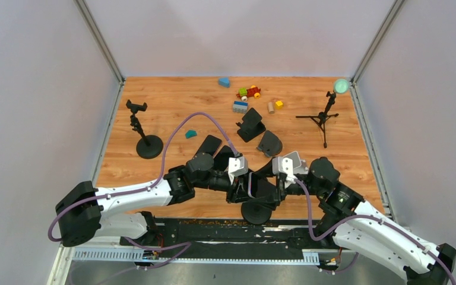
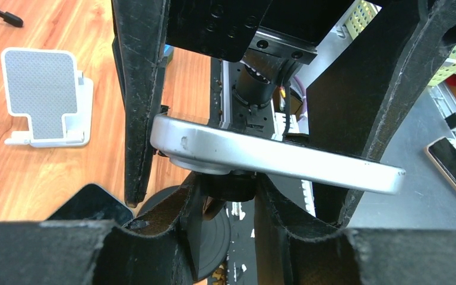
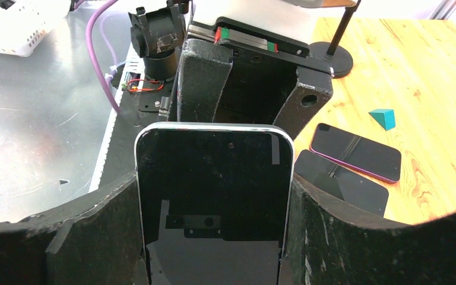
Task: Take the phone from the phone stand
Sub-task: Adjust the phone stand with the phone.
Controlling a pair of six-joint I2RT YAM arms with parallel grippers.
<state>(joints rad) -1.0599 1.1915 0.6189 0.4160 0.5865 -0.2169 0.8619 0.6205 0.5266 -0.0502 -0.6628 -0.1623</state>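
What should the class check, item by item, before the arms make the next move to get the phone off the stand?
1. Right gripper flanks the phone on both long edges: ok.
2. Left gripper is closed around the neck of the stand, under the phone: ok.
3. Phone sits straight between the right fingers, not skewed: ok.
4. Phone is free of the stand's clamp: cannot tell, the clamp is hidden.
5. Spare phones on the table lie off to one side, apart from the grip: ok.
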